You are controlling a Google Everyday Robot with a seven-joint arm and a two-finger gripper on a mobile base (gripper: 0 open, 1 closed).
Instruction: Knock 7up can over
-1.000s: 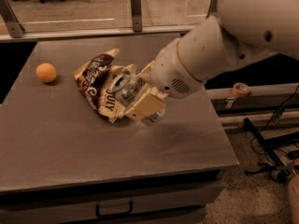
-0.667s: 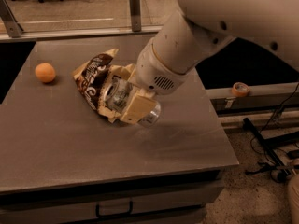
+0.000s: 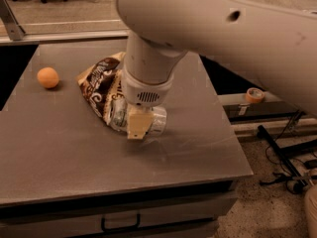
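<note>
**Gripper down on the can, beside the snack bag**

The cream-coloured two-finger gripper [image 3: 140, 128] is low over the flat grey table top [image 3: 74, 157], near the middle of the surface and pointing down from the thick white arm [image 3: 148, 58]. Its cream end piece sits in front of the small silver aluminium 7up can [image 3: 158, 121], which shows on either side of it. Whether the claw is wide, narrow or closed round the can cannot be told from this view. The can is at the gripper, in front of the lower right edge of the crumpled brown-and-cream snack bag [image 3: 99, 83]. It looks broader than tall, so it may be tipped or lying, but the arm hides too much to be sure.

Risks, as I judge them:
- The bag backs the can on the left. A push that way would only wedge the can into the bag and drag both along the table.
- A push to the right could send a rolling can towards the table's right edge.
- Pressing straight down might dent the thin can without toppling it.

Count: one gripper, one can, one snack bag, one small orange ball [image 3: 48, 77] well apart at the far left, and one roll of orange tape [image 3: 254, 94] off the table to the right.
</note>
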